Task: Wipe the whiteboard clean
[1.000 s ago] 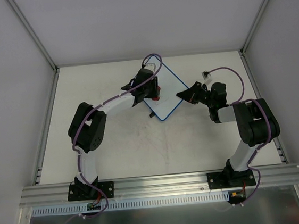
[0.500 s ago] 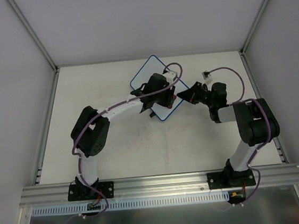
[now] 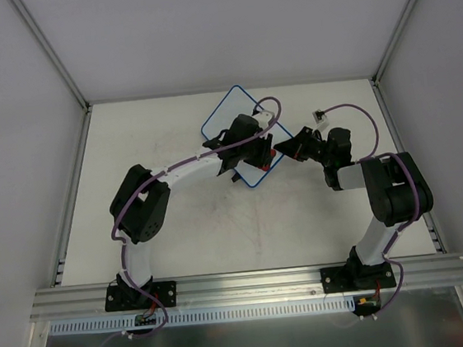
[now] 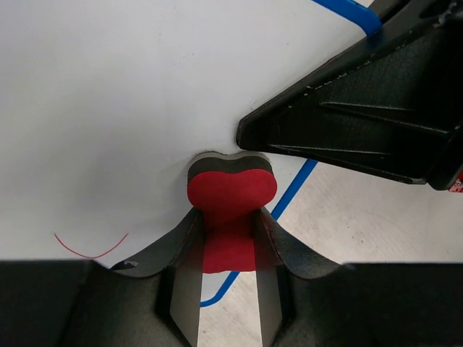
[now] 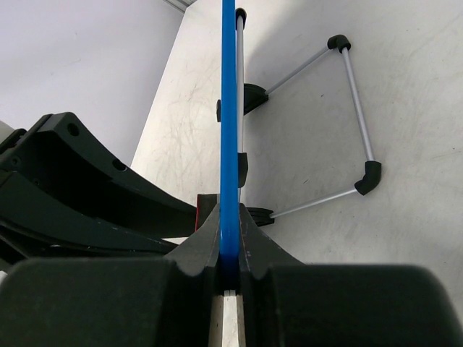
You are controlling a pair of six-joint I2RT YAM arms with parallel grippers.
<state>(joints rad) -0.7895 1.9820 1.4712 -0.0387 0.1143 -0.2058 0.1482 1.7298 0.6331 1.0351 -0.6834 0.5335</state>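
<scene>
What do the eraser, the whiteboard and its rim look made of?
The eraser: probably soft foam, matte red with a dark felt-like pad; it has a heart shape. The whiteboard: smooth, even white face, probably a coated sheet. Its rim: blue, likely plastic; smooth, uniform colour.

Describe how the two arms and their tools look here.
Both the left arm and right arm have white links, bulky black joint housings and a purple cable looped along them. The left tool and right tool are matte black, with wedge-shaped fingers tapering forward.
</scene>
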